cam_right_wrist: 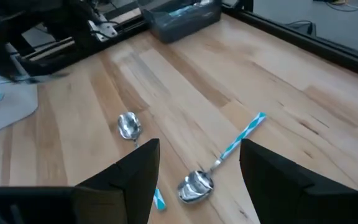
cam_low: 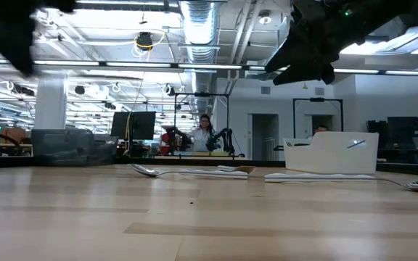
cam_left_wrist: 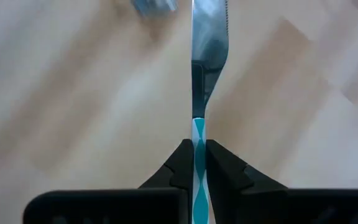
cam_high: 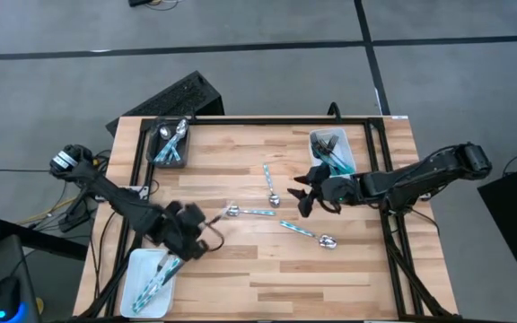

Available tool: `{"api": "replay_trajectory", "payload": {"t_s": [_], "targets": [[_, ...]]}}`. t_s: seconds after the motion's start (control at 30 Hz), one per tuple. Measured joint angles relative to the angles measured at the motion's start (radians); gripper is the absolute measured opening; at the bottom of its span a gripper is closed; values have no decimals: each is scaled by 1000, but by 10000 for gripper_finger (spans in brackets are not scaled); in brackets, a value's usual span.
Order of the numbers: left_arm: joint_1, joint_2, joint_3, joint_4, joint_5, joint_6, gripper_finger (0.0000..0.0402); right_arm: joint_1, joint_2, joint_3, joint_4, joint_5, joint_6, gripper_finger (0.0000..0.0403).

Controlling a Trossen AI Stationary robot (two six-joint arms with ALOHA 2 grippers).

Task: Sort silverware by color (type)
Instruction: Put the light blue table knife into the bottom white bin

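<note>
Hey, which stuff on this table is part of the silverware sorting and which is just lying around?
Part of the job:
- knife pinched in the left gripper
- three loose spoons
- right gripper, open above them
- white trays
- dark bin

Just lying about:
- computer mouse

The dark left arm reaches in from the surface's left edge, its hand near the front-left corner, fingers pinched tight. The dark right arm stretches in from the right edge, its hand spread wide.
</note>
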Motion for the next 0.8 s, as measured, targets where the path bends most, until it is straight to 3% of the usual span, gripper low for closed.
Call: {"api": "replay_trajectory", "payload": {"t_s": [0.13, 0.27, 0.4, 0.67, 0.8], "targets": [[-103, 0, 123, -100, 24, -141, 13, 0, 7, 0, -4, 6, 0, 244], [-231, 8, 270, -213, -165, -262, 13, 1, 6, 0, -3, 50, 0, 244], [-385, 41, 291, -273, -301, -427, 13, 9, 6, 0, -7, 56, -2, 244], [-611, 224, 254, -388, -205, -813, 13, 26, 6, 0, -35, 58, 15, 244], [-651, 288, 254, -373, -145, -856, 14, 33, 6, 0, -35, 60, 38, 244]]}}
